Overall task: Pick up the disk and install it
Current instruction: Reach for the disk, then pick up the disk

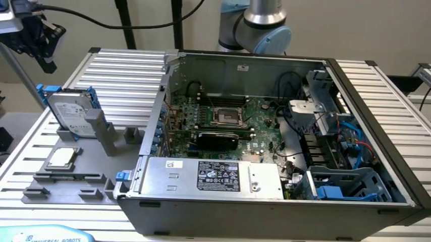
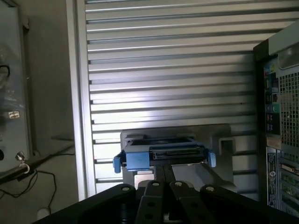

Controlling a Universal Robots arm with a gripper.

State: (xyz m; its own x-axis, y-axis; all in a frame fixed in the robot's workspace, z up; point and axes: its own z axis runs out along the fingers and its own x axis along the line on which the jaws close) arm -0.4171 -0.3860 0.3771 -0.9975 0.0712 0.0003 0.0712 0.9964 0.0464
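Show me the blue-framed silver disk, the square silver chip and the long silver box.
Blue-framed silver disk (image 1: 68,115): exterior view, white label.
Square silver chip (image 1: 60,157): exterior view, top face.
Long silver box (image 1: 217,176): exterior view, black label.

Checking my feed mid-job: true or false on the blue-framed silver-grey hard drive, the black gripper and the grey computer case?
1. The silver-grey hard drive in its bright blue plastic frame stands on edge in a grey holder outside the case. True.
2. The black gripper grips the drive. False: it is shut on nothing, hanging above the drive and apart from it.
3. The grey metal computer case is closed. False: it is open, with the green motherboard showing.
4. A small square silver chip lies flat outside the case. True.
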